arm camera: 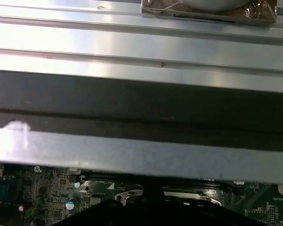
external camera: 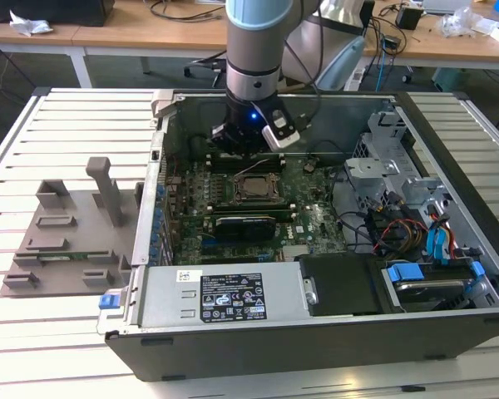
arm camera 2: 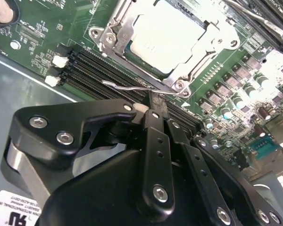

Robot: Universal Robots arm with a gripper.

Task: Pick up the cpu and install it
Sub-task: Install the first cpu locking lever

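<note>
arm reaching straight down into the computer case (external camera: pixel 233 332), hand (arm camera 2: pixel 151 101) pinched closed and empty, just beside the seated cpu (arm camera 2: pixel 167 35)

The arm (external camera: pixel 254 50) reaches straight down, its gripper (arm camera 2: pixel 153 101) hanging low with fingers pressed together

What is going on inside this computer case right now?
A robot arm reaches into the open computer case, its gripper low over the motherboard. The cpu already sits in its socket, framed by the metal bracket. The gripper's fingertips are by the thin wire socket lever beside the memory slots, holding nothing else.
</note>
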